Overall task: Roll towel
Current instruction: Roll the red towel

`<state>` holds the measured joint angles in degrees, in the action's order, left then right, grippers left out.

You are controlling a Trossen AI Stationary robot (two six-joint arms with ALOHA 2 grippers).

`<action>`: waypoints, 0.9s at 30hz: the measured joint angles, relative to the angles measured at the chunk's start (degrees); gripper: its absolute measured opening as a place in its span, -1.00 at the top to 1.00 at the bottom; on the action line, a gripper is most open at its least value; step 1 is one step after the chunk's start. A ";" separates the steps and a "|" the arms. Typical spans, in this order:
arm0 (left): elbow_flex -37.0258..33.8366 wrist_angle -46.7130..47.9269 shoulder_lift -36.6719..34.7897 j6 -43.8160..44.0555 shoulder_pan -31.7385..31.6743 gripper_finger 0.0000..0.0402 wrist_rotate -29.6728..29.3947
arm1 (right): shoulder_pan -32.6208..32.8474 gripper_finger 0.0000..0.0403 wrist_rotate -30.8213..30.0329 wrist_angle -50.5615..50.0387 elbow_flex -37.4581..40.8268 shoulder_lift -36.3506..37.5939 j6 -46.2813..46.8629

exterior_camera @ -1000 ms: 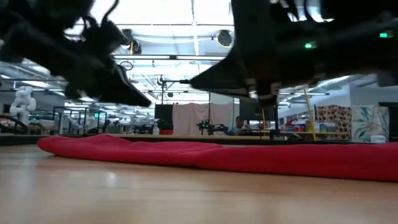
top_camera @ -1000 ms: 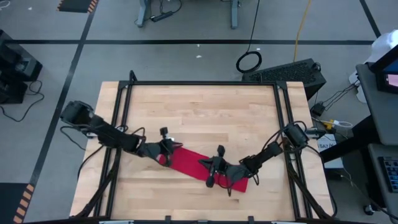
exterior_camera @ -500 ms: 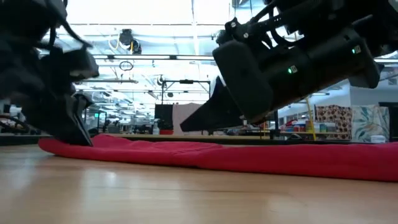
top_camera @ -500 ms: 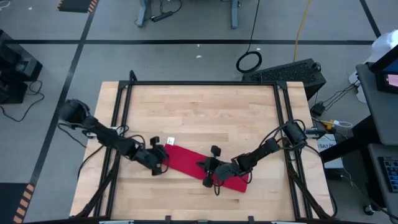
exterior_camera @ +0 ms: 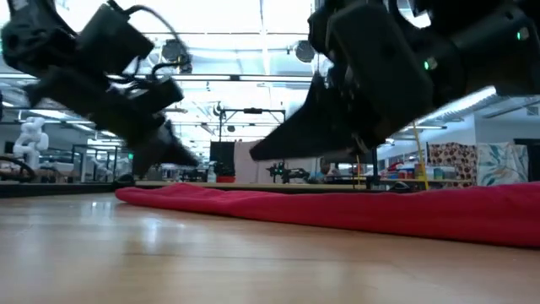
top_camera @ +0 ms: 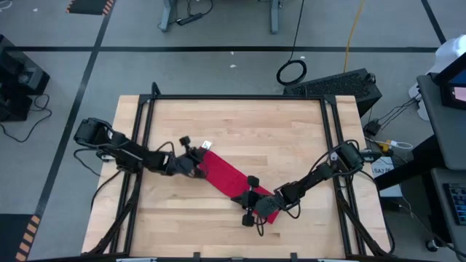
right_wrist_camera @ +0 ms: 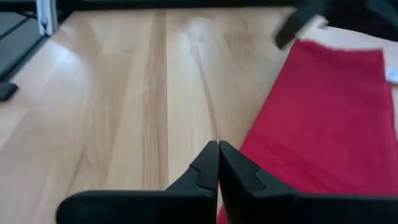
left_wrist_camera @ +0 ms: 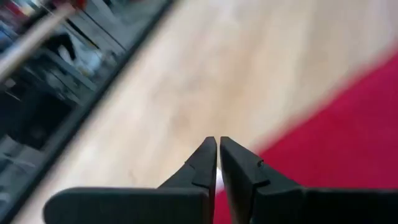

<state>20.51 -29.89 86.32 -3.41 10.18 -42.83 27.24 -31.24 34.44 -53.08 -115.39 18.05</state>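
The red towel (top_camera: 237, 182) lies flat on the wooden table as a long strip, slanting from far left to near right. Its small white tag (top_camera: 206, 145) is at the far-left end. My left gripper (top_camera: 199, 164) is shut beside that end; in its wrist view the tips (left_wrist_camera: 217, 142) are over bare wood at the red edge (left_wrist_camera: 348, 143). My right gripper (top_camera: 251, 204) is shut at the towel's near-right end, and its tips (right_wrist_camera: 217, 144) stand beside the long edge (right_wrist_camera: 329, 112). In the low view both grippers (exterior_camera: 181, 160) (exterior_camera: 253, 156) hang just above the towel (exterior_camera: 337, 211). My left gripper's shut fingertips stand at the edge of the towel's far-left end, slanting down from the table's left; I cannot tell whether they touch the cloth. My right gripper's shut fingertips stand beside the towel's long edge near its near-right end; I cannot tell whether they touch it.
A black metal frame (top_camera: 145, 109) runs round the table. Bare wood lies open toward the far edge (top_camera: 255, 124) and along the near edge (top_camera: 189, 233). Beyond the table, the floor has a cable coil (top_camera: 291, 71) and a dark case (top_camera: 338, 86).
My left gripper dipped toward the near edge, then swung toward the far edge at the towel's left end. The towel has turned about on the table: its left end has swung toward the far edge while its near-right end has shifted some way to the left. Both grippers have stayed shut.
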 joint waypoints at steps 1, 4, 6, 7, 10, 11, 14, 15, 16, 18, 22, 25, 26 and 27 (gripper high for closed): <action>0.00 -3.09 0.07 -2.28 -1.48 0.86 0.75 | -0.15 0.99 0.00 0.03 -0.01 0.36 -0.47; 0.85 -4.63 -1.28 -2.46 -3.56 0.86 3.06 | -0.81 0.99 -0.19 -2.97 -0.02 1.75 -2.30; 1.03 -1.02 -3.80 2.33 -2.95 0.86 6.49 | -1.17 0.99 -0.15 -6.79 -0.02 2.92 -2.03; 1.05 1.25 -4.92 5.47 -2.52 0.86 8.86 | -1.28 0.99 -0.14 -9.48 -0.02 3.73 -1.79; 1.01 9.96 -7.93 12.44 -0.87 0.86 19.72 | -1.52 0.99 0.07 -15.87 -0.02 6.07 -1.37; 1.02 11.41 -8.60 13.31 -0.12 0.86 24.88 | -1.68 0.99 0.14 -18.12 -0.02 6.98 -1.43; 1.04 14.37 -9.51 16.58 2.30 0.86 34.35 | -2.57 0.99 1.38 -23.20 -0.02 9.01 -2.13; 1.01 14.39 -9.57 17.82 2.93 0.86 33.90 | -2.74 0.99 1.61 -24.63 -0.02 9.22 -2.32; 1.05 14.21 -9.55 18.04 3.46 0.86 32.06 | -2.92 0.99 1.64 -25.95 -0.02 9.22 -2.32; 1.05 14.78 -9.05 17.83 3.91 0.86 26.68 | -3.02 0.99 1.64 -27.17 0.00 8.81 -2.02; 0.34 15.92 -6.27 13.83 0.19 0.86 21.85 | -2.99 0.99 3.13 -27.53 0.00 7.04 1.94; -0.28 16.09 -3.56 11.74 -4.36 0.86 21.89 | -2.55 0.99 3.08 -27.14 0.00 5.71 7.45; -0.28 15.38 -2.68 10.55 -5.68 0.86 21.89 | -2.29 0.99 3.10 -26.74 0.00 5.55 8.78; -0.27 13.95 -1.73 9.21 -6.97 0.86 21.86 | -1.89 0.99 3.01 -26.27 0.00 5.53 9.75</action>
<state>20.25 -15.94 84.59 5.80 3.21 -20.97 25.35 -28.23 8.16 -53.08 -109.86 27.80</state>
